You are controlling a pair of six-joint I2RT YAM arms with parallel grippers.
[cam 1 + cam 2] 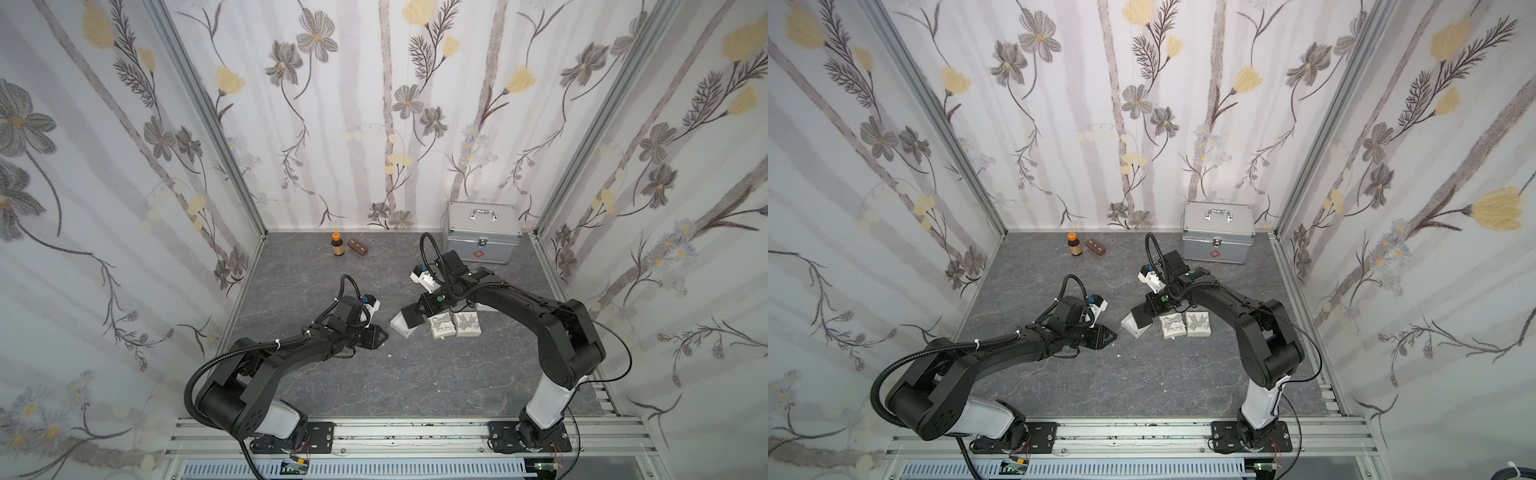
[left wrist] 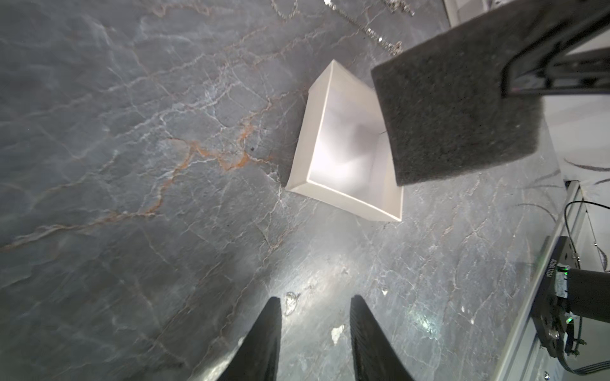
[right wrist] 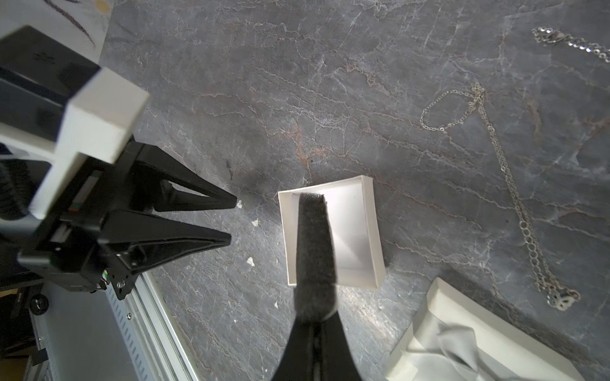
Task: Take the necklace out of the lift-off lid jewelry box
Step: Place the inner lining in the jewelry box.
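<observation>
Item: small square white card box base (image 3: 369,231), lid off, open on the grey marbled counter (image 3: 231,82). What showed of its interior was bare white. Item: dark grey foam insert pad (image 3: 313,247), pinched by one edge in my right pincer (image 3: 315,318), whose jaws were pressed together on it. It hung edge-on above the box base, lifted clear, I judged, so that nothing could hide beneath it. Item: my left pincer (image 3: 232,218), slightly spread and gripping nothing, tips low over the counter near the box base, apparently standing by. Item: pair of white boxes with grey ribbon bows (image 1: 440,326), side by side just beside the box base, seemingly parked out of the working space. Item: necklace (image 3: 528,234), a very fine silvery chain with a small pendant end. It lay strung out on the bare counter outside the box base and touched neither pincer. It was well apart from my right pincer, with the box base between it and my left. By this lie I judged the removal done.
</observation>
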